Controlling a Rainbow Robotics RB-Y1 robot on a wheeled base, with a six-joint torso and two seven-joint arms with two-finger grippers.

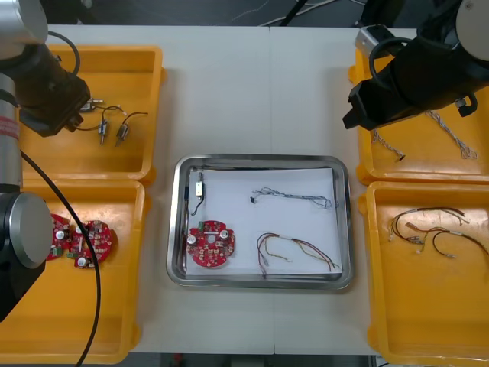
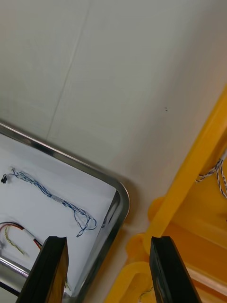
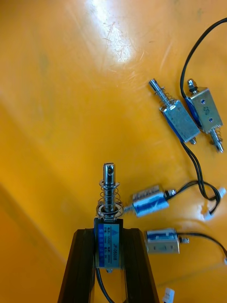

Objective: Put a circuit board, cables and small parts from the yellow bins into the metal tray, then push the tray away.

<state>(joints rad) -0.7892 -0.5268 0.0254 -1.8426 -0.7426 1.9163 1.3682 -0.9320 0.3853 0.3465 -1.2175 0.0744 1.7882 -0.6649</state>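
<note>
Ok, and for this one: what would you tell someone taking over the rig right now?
Left gripper: jaws shut on a small part, at the far left bin; other parts lie there.
Right gripper: jaws open, empty, over the table between the tray and the right bins.
Done: the tray holds a board, one part, a blue-white cable and a red-yellow cable.
Left: probably bring the held part over, then push the tray away.

Off my left pincer (image 1: 85,107), small silver metal parts (image 1: 113,132) with black leads block one to three o'clock; the floor of the yellow plastic bin (image 1: 130,73) lies open toward ten.
</note>
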